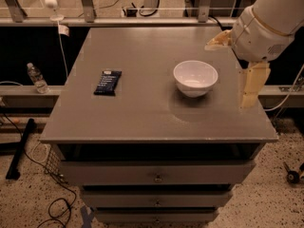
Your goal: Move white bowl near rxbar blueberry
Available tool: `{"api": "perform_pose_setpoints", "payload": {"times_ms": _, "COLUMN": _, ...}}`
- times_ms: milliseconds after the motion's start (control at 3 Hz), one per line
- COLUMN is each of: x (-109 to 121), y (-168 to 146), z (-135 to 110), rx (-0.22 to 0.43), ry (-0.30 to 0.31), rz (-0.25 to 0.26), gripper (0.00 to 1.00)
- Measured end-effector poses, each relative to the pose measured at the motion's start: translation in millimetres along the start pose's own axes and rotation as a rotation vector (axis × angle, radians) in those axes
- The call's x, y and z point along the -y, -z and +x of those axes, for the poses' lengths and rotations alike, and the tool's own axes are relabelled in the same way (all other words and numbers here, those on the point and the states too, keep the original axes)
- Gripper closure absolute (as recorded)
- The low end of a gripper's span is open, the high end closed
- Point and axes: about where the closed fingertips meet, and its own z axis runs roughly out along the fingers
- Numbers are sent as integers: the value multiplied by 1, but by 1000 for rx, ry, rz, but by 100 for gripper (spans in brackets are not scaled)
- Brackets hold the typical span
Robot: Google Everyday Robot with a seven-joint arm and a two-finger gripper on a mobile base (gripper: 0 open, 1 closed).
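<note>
The white bowl point(195, 77) stands upright on the grey table top point(142, 113), right of centre. The rxbar blueberry point(108, 82), a flat dark navy bar, lies on the left part of the table, well apart from the bowl. My gripper point(235, 64) hangs at the end of the white arm over the table's right edge, just right of the bowl. It is open and empty, with one tan finger point(218, 41) behind the bowl's right side and the other finger point(251, 84) near the right edge. It does not touch the bowl.
The table is a cabinet with drawers point(156, 175) below its front edge. A water bottle point(36, 77) stands on a ledge to the left. A rail with posts point(88, 4) runs behind the table. Cables lie on the speckled floor point(28, 184).
</note>
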Motion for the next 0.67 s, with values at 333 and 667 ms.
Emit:
{"api": "perform_pose_setpoints", "payload": {"times_ms": 333, "x": 13, "y": -12, "z": 5, "rx": -33, "ry": 107, "rz": 2, "gripper": 0}}
{"api": "perform_pose_setpoints", "payload": {"times_ms": 667, "x": 33, "y": -34, "z": 10, "rx": -95, "ry": 276, "rz": -4, "gripper": 0}}
